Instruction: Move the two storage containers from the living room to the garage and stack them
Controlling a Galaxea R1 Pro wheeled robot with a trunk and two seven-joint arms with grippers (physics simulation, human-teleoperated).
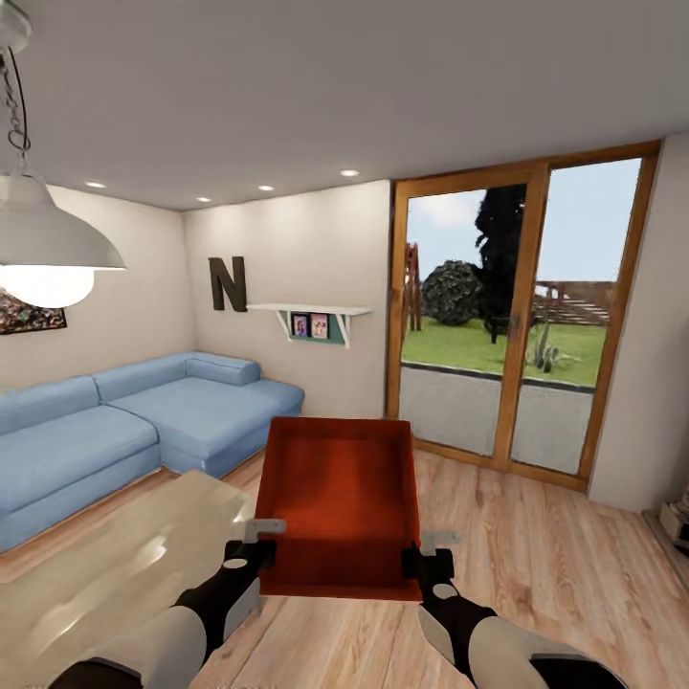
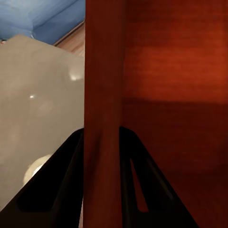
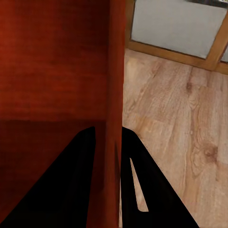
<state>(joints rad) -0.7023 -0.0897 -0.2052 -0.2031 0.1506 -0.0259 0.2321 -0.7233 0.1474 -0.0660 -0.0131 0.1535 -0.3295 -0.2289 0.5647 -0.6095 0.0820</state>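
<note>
Head view shows the robot in the living room, holding one red box (image 1: 337, 507) up in front of it with both arms. The left tool (image 1: 247, 565) pinches the box's left wall and the right tool (image 1: 428, 566) pinches the right wall. In the left wrist view, the left tool's dark fingers (image 2: 57, 185) sit on both sides of the thin red wall, so it is closed on the box. The right wrist view shows the same thing: one dark finger (image 3: 142, 190) is outside the wall and one is inside. I think the robot grips both side walls so the box stays steady and does not swing while it is carried. The box is open on top and tips a little toward the camera, so we can look inside. Nothing is in it. Below the box, to the left, is a pale shiny coffee table (image 1: 115, 565). A blue sofa (image 1: 124, 421) stands by the wall, and glass doors (image 1: 517, 316) show a green garden. The box is not in the garage yet, so most of the job is left to do.
</note>
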